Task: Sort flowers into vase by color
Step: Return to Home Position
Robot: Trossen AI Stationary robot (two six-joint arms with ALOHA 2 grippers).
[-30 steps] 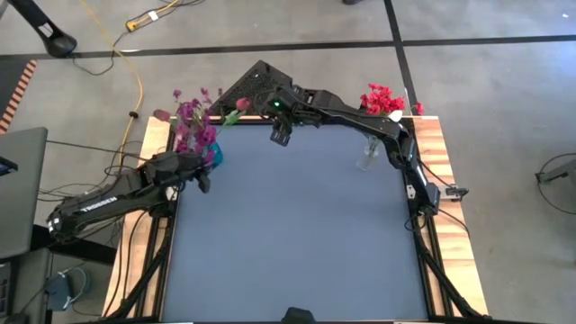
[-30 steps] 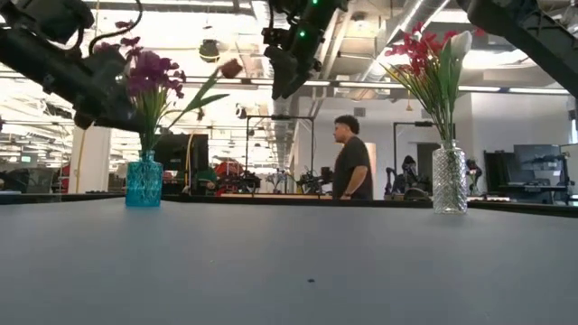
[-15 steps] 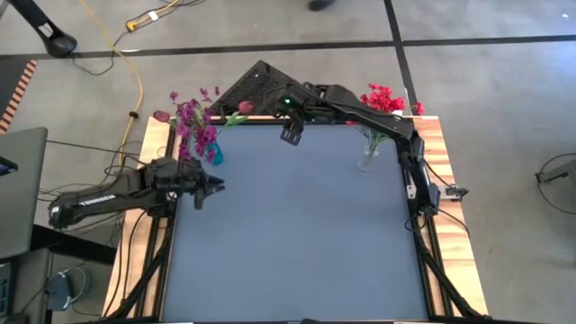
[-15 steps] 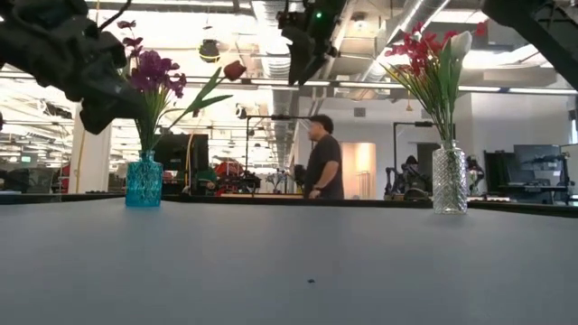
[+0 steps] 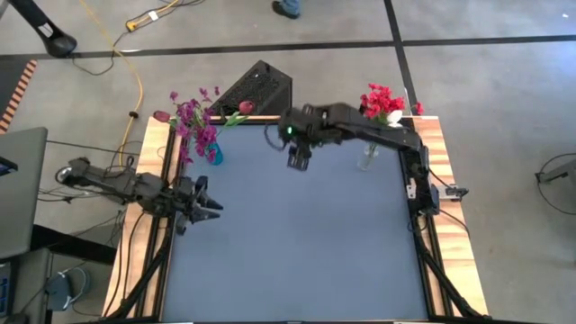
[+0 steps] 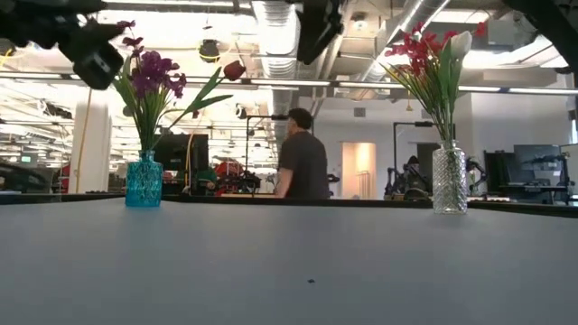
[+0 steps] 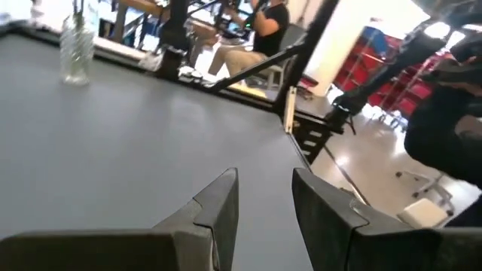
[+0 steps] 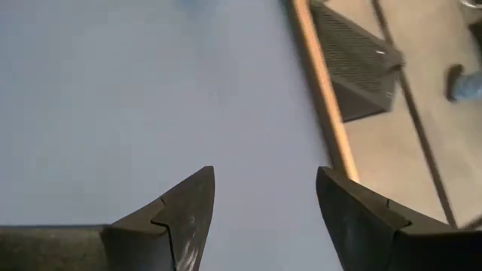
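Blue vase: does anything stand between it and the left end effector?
Nothing visible does. The left end effector, open and empty, hangs over the grey mat's left edge; only bare mat lies between it and the blue vase holding the purple flowers.

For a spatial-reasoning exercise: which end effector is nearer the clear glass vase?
Right. The right end effector hangs toward mid-table from the clear glass vase; the left end effector is across the table, near its left edge.
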